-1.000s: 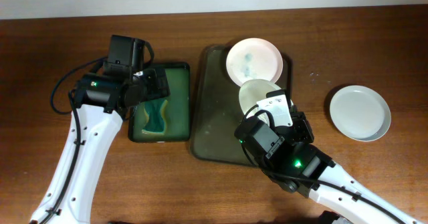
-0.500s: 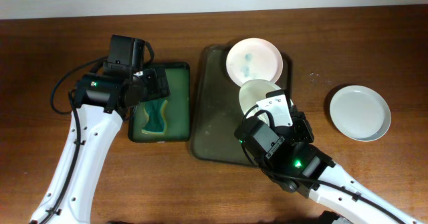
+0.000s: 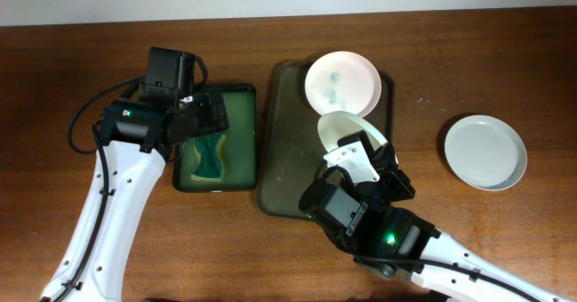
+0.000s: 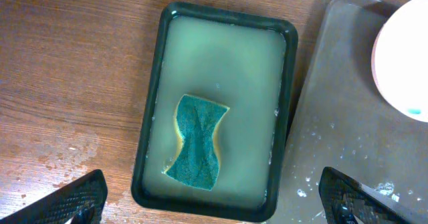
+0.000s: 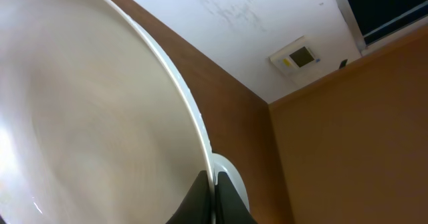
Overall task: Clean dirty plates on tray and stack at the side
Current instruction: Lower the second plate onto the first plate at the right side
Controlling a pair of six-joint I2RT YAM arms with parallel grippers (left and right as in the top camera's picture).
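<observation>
A wooden desk [image 3: 505,239] seen from above, with two robot arms reaching in from the near edge. A dark rectangular tray [image 3: 288,158] lies in the middle. At its far right corner sits a white dirty plate [image 3: 343,82] with pale blue smears on its face.

Just below that plate, the right arm holds a second white plate [image 3: 345,126] tilted up on edge over the tray's right side. In the right wrist view, the right pincer [image 5: 215,190] is clenched on this plate's rim, its dark fingers pinching the thin edge from both sides.

A clean plate [image 3: 484,151] rests flat on the desk, well to the right of the tray.

Left of the tray is a dark green pan [image 3: 250,140] with cloudy liquid, and a blue-green sponge [image 4: 197,142] lies in it. The left pincer [image 4: 214,200] hangs above the pan, released, with its fingertips spread wide and touching nothing.
</observation>
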